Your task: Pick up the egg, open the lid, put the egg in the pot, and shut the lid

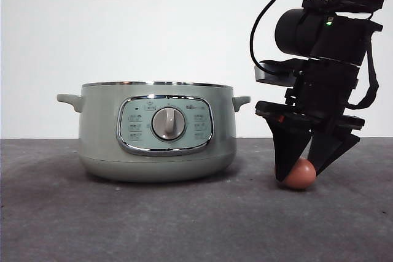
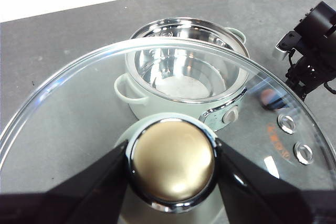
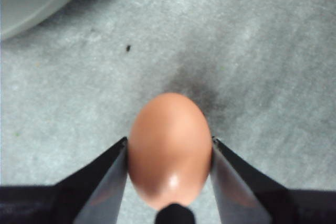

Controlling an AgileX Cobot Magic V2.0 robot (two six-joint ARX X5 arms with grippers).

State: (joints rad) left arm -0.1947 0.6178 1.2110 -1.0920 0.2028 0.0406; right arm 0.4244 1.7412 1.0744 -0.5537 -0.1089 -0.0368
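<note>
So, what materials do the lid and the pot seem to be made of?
The lid: clear glass, the pot shows through it, with a shiny metal rim. The pot: matte sage-green shell, plastic or painted metal; its inside mirrors like polished steel.

1. The counter (image 1: 123, 225) has a dark grey, slightly speckled top that runs back to a white wall.
2. The pot (image 1: 157, 130) stands on the counter left of the middle, with its control panel and dial facing the front view; it is open, and the left wrist view shows its shiny inside.
3. The egg (image 1: 299, 173) lies on the counter to the right of the pot, apart from it, casting a soft shadow on the grey top.
</note>
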